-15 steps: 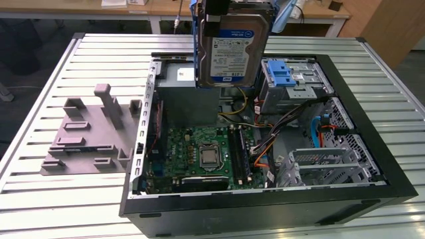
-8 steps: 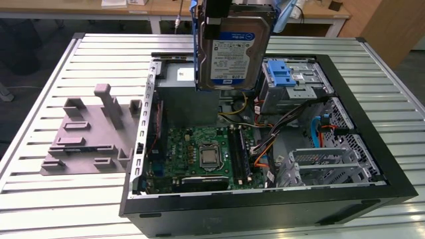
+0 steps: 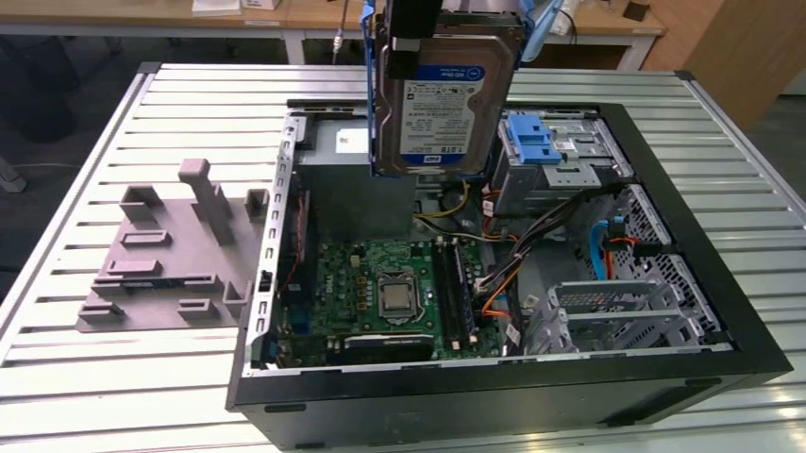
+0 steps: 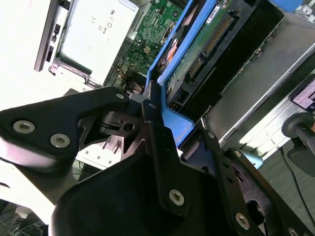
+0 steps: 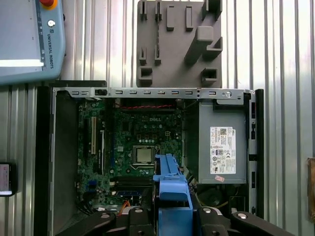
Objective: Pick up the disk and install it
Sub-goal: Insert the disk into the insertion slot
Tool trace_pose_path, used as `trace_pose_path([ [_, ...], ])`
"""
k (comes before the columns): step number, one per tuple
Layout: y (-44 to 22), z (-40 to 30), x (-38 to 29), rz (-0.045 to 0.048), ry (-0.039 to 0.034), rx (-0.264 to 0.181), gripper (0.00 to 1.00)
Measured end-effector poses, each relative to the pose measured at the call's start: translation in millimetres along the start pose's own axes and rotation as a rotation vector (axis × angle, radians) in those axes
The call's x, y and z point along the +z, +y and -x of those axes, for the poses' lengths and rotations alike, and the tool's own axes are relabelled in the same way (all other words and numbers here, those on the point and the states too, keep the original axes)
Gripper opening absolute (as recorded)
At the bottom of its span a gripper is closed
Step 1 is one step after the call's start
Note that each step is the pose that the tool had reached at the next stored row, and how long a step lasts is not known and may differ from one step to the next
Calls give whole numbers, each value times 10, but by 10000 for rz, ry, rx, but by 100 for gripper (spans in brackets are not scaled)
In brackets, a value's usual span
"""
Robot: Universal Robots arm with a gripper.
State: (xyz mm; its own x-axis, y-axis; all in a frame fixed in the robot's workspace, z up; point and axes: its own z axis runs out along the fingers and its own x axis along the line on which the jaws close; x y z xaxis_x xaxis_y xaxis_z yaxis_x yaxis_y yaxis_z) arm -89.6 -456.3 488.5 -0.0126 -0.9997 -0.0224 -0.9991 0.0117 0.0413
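The fingers are clenching the disk by its blue carrier bracket. The drive is hanging on edge straight below them, over the open computer case sitting on the counter. The drive cage is lying lower, just off to one side. The disk is looking stiff, fairly heavy and shock-sensitive. The plastic bracket is probably flexing a bit, so gripping it close to the metal body is seeming safest.
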Motion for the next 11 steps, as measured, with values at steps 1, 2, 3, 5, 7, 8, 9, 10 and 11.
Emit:
trace_pose_path([
  [1, 0, 0, 0, 0, -1, 0, 36],
  [2, 0, 0, 0, 0, 0, 0, 36],
  [3, 0, 0, 0, 0, 0, 0, 36],
  [5, -1, 0, 0, 0, 0, 0, 36],
  [7, -1, -2, 0, 0, 0, 0, 36],
  [8, -2, -10, -1, 0, 1, -2, 36],
  [9, -2, -24, -1, 0, 0, -2, 36],
  [10, -2, -44, -1, 0, 0, -1, 36],
  [11, -2, -67, -1, 0, -1, 0, 36],
])
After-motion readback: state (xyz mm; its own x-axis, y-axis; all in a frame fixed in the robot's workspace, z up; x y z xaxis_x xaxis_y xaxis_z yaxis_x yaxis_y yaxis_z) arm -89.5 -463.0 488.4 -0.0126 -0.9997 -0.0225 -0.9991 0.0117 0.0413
